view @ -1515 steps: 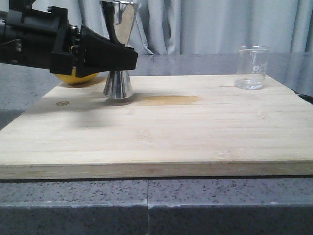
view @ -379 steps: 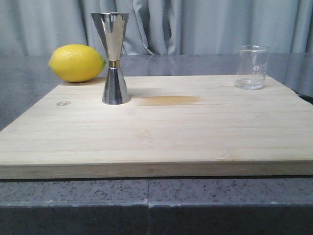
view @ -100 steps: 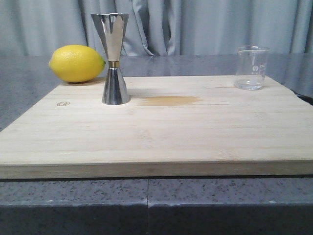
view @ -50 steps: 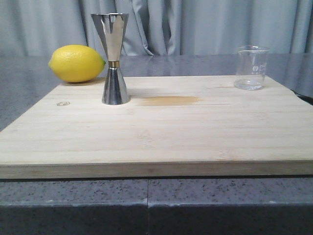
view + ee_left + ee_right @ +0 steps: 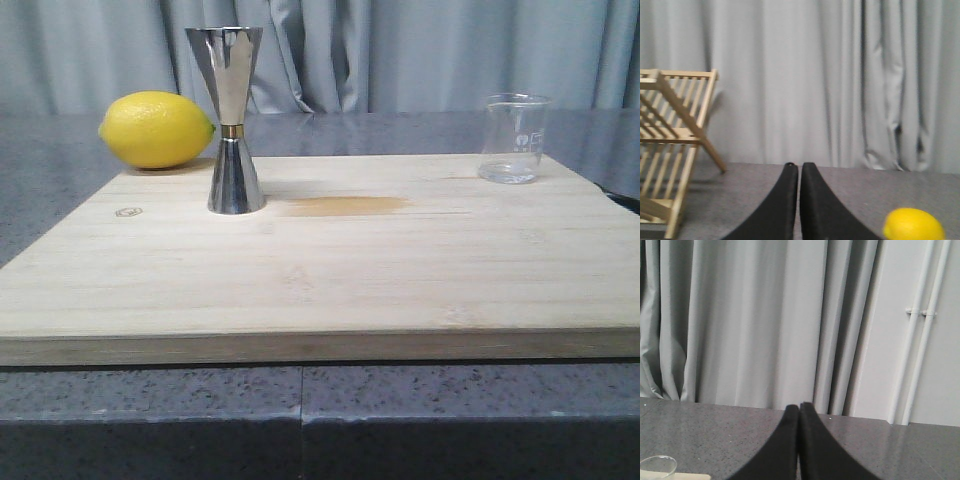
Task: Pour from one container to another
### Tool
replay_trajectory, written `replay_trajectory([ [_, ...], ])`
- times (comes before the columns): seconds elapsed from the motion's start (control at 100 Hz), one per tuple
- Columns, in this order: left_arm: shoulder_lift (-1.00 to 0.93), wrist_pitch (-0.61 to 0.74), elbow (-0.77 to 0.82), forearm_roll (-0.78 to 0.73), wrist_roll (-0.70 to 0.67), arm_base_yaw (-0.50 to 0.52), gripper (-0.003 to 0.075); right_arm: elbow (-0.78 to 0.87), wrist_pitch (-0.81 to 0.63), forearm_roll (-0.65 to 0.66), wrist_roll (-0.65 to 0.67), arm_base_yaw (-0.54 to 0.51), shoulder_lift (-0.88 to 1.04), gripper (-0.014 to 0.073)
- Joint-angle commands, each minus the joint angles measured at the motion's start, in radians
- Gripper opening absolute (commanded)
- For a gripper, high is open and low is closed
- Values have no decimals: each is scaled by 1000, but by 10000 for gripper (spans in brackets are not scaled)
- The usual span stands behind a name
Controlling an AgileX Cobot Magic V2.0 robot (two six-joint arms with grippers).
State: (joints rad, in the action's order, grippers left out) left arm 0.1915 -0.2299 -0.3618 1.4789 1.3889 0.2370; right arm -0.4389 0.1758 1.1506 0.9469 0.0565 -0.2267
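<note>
Grey curtains hung behind a speckled grey desk, on which a pale wooden board carried the task's things. At the right of the front frame, near the board's far edge, stood the glass beaker, upright, its long axis vertical and its mouth facing up; which way the pour lip turned could not be made out. A sliver of its rim also showed at the lower left of the right wrist frame. It looked light, rigid, smooth and breakable, so the sensible hold would be a gentle squeeze across the cylindrical wall about mid-height, below the flared rim, with care against slipping. Whether it held any liquid was hard to tell through the clear glass.

Well apart from it, at the left of the frame, the steel jigger stood upright on its lower cone, open cup upward, a gold band at the narrow waist. Tall on a small foot, it would likely tip easily if nudged.

Just behind and left of the jigger lay a lemon on the far left corner of the board. A darker stain marked the board.

The left end effector and the right end effector each showed fingers pressed together, gripping nothing, both away from the board. A wooden rack stood at the left of the left wrist frame.
</note>
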Motion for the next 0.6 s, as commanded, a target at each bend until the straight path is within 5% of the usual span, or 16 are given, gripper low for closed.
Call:
replay_trajectory([
  [0.0, 11, 114, -24, 29, 9, -9, -19, -23, -24, 12, -7, 0, -9, -71],
  [0.11, 11, 148, -24, -83, 9, -9, -19, -23, -24, 12, -7, 0, -9, -71],
  [0.26, 11, 147, -24, -444, -79, -9, -19, -23, -24, 12, -7, 0, -9, -72],
  [0.4, 11, 149, -24, -792, -544, -9, -19, -23, -24, 12, -7, 0, -9, -71],
  [0.59, -3, 182, 14, -1418, -1389, -9, -19, -23, -24, 12, -7, 0, -9, -71],
])
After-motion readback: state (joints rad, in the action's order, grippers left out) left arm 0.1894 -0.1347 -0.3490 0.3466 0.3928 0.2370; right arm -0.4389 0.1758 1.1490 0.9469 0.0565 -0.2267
